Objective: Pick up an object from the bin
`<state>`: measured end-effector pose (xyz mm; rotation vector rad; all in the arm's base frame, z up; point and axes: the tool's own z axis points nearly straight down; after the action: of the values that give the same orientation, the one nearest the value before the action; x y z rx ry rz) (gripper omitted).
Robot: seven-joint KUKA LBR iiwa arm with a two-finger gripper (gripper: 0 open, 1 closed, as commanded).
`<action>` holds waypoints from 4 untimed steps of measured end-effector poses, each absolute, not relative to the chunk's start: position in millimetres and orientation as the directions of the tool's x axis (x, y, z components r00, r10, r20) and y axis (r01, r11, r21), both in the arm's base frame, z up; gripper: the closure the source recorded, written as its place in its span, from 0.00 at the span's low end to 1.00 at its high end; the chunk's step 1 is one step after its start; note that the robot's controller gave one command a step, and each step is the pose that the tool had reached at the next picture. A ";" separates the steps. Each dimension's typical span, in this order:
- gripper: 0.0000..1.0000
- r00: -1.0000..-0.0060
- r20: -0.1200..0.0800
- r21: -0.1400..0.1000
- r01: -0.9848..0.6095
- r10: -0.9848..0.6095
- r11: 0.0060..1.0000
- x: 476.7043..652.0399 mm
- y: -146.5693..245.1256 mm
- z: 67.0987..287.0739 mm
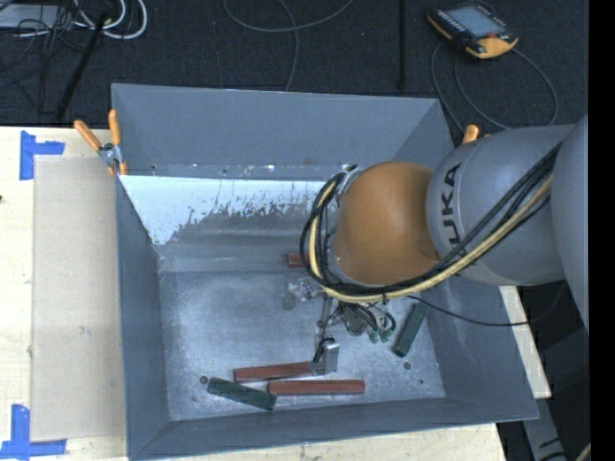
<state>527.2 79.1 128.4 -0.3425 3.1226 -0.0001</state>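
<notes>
Near front wall of grey bin point(221, 305), gripper point(327, 356) is low at right end of upper red-brown stick point(272, 374), w/ 2nd brown stick point(317, 387) and dark green stick point(241, 394) just beside; gripper closed or not, cannot tell.

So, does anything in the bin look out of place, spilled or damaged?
Nothing looks broken or spilled. Two brown sticks and a dark green stick lie flat, close together at the front. Only a second green stick stands out a little: it lies apart at the right, slanted.
</notes>
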 end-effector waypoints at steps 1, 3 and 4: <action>0.00 -0.913 0.000 0.000 -0.408 -0.408 0.913 511.0 122.9 72.2; 1.00 -0.996 -0.002 0.003 -0.088 -0.088 0.996 493.8 120.0 71.7; 1.00 -0.996 0.002 0.002 -0.088 -0.088 0.996 492.6 119.5 76.5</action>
<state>492.6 119.5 76.5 -0.1388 3.1403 0.0029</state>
